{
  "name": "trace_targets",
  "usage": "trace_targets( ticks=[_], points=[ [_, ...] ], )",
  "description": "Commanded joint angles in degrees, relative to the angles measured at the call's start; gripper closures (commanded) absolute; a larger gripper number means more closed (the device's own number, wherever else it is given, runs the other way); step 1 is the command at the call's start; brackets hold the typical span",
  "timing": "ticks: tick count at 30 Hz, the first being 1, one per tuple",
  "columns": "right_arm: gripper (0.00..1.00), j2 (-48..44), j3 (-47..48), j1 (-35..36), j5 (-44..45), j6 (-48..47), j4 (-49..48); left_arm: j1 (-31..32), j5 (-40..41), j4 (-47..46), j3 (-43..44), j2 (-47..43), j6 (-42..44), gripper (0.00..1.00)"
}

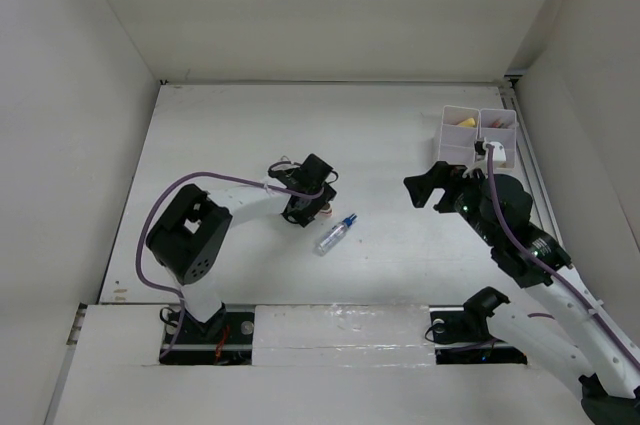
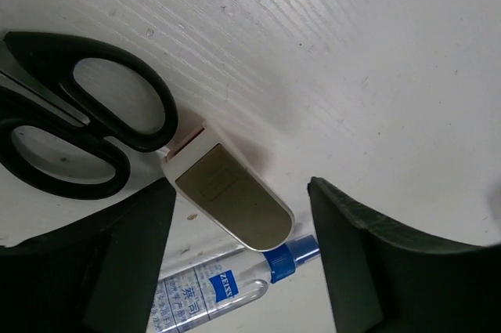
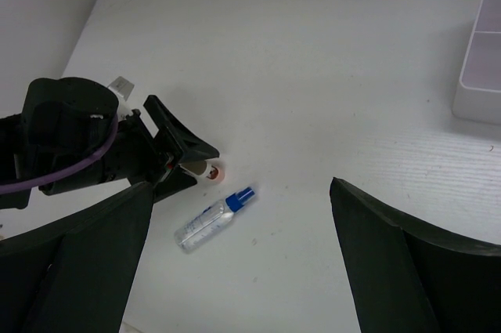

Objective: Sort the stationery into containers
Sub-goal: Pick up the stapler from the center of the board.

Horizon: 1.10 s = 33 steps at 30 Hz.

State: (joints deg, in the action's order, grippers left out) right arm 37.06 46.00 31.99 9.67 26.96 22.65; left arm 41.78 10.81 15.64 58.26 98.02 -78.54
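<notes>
In the left wrist view my left gripper (image 2: 241, 186) is low over the table with its jaws either side of a beige eraser-like block (image 2: 228, 196); a narrow gap shows at each side. Black-handled scissors (image 2: 86, 125) lie just beyond the block. A clear blue-capped bottle (image 2: 211, 290) lies just in front of it. From above, the left gripper (image 1: 305, 207) sits mid-table with the bottle (image 1: 336, 233) to its right. My right gripper (image 1: 432, 185) hovers open and empty near the white containers (image 1: 478, 135), which hold a yellow item (image 1: 465, 122).
The white side walls close in the table on the left, right and back. The right wrist view shows the left gripper (image 3: 168, 153), the bottle (image 3: 213, 219) and a container's corner (image 3: 477, 74) at the far right.
</notes>
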Motion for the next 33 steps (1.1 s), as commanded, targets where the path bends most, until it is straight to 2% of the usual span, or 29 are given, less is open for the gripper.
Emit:
trace_targets(
  ticks=[1, 2, 3, 4, 9, 11, 12, 16, 17, 21, 25, 29, 33],
  points=[
    [0.0, -0.6, 0.6, 0.5, 0.8, -0.6, -2.2, -0.2, -0.2, 0.7, -0.6, 1.7, 0.0, 0.38],
    [0.0, -0.6, 0.6, 0.5, 0.8, -0.6, -2.2, -0.2, -0.2, 0.2, -0.6, 1.7, 0.0, 0.43],
    [0.0, -0.6, 0.6, 0.5, 0.8, -0.6, -2.2, -0.2, -0.2, 0.2, -0.6, 1.7, 0.0, 0.57],
    [0.0, -0.6, 0.6, 0.5, 0.8, -0.6, -2.2, -0.2, -0.2, 0.2, -0.6, 1.7, 0.0, 0.63],
    [0.0, -0.6, 0.6, 0.5, 0.8, -0.6, -2.2, -0.2, -0.2, 1.2, 0.7, 1.2, 0.7, 0.83],
    [0.0, -0.6, 0.6, 0.5, 0.8, -0.6, -2.2, -0.2, -0.2, 1.2, 1.2, 0.7, 1.5, 0.97],
    [0.0, -0.6, 0.6, 0.5, 0.8, -0.6, -2.2, -0.2, -0.2, 1.2, 1.8, -0.2, 2.2, 1.0],
    [0.0, 0.6, -0.6, 0.5, -0.4, -0.6, -3.2, 0.5, -0.9, -4.7, 3.6, -3.1, 9.9, 1.0],
    [0.0, 0.6, -1.1, 0.5, -1.0, -0.6, -3.9, 1.1, -1.4, -7.3, 4.3, -3.1, 14.5, 1.0],
    [0.0, 1.8, -2.2, 0.0, -3.8, 0.6, -5.5, 2.3, -8.0, -13.3, 8.0, -3.7, 28.2, 1.0],
    [0.0, 1.1, -3.4, -1.9, -5.5, 2.9, -7.5, 2.3, -16.3, -19.2, 8.0, -5.5, 38.5, 1.0],
    [0.0, 0.6, -3.4, -3.2, -7.5, 4.2, -8.7, 3.0, -25.9, -26.8, 4.3, -8.9, 47.0, 1.0],
    [0.0, 0.6, -2.8, -3.9, -8.6, 6.2, -9.8, 5.6, -30.0, -31.5, 1.7, -13.5, 52.8, 1.0]
  ],
)
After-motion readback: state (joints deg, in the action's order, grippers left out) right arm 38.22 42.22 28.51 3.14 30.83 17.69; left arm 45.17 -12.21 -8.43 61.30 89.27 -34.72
